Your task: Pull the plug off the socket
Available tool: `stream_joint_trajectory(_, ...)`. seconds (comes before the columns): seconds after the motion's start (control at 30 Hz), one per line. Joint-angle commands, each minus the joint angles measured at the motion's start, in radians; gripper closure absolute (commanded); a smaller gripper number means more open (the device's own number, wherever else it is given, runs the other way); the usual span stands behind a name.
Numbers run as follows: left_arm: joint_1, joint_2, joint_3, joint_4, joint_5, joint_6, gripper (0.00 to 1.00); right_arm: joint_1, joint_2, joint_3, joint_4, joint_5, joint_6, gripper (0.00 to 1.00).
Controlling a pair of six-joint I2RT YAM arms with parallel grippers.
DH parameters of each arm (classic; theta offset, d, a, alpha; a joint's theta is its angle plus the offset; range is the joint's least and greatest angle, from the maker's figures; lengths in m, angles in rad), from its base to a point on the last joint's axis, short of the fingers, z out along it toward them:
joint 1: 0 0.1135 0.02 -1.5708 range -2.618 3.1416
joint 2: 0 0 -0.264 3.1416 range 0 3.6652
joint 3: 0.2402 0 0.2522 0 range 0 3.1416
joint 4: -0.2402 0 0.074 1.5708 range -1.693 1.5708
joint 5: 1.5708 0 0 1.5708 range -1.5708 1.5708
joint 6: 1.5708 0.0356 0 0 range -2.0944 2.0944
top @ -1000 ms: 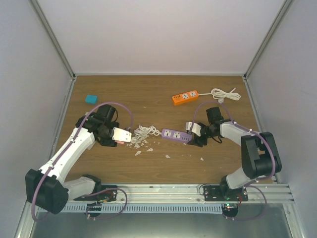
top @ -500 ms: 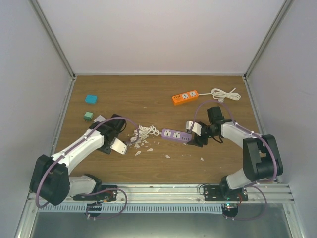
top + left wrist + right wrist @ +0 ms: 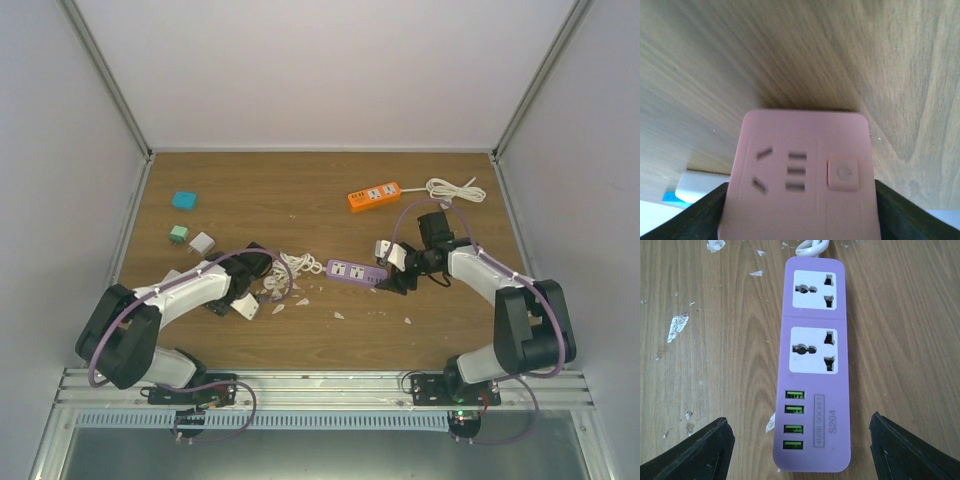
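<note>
Holding pink socket point(image 3: 802, 170): left jaws, loosening, low over surface; socket face empty. Right jaws released, straddling purple strip point(image 3: 814, 355), no contact; both outlets empty. Plug not discernible in cord heap point(image 3: 290, 265). Unplugging apparently done; set-down left.

My surface point(image 3: 300, 200) is brown wood-grain board, boxed in by a plain white back wall point(image 3: 320, 70) and pale grey side walls point(image 3: 50, 200). Slanting metal frame posts point(image 3: 105, 85) mark the back corners, and a slotted metal rail point(image 3: 330, 385) runs along the near edge. The light is soft and even.
</note>
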Motion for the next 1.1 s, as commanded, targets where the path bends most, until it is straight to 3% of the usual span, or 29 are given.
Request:
stream_joint_trajectory(0.0, -0.032, 0.025, -0.016, 0.024, -0.009, -0.037, 0.25, 0.014, -0.008, 0.021, -0.005, -0.019, 0.021, 0.25)
stream_joint_trajectory(0.33, -0.056, 0.023, 0.151, -0.106, 0.149, -0.177, 0.01, 0.090, 0.023, 0.081, 0.017, -0.001, 0.082, 0.24)
stream_joint_trajectory(0.8, -0.019, -0.077, 0.270, 0.024, 0.316, -0.371, 0.01, 0.267, 0.176, 0.193, 0.042, 0.156, 0.133, 0.24)
stream_joint_trajectory(1.07, 0.043, -0.152, 0.253, 0.061, 0.439, -0.423, 0.01, 0.353, 0.258, 0.290, 0.047, 0.189, 0.170, 0.24)
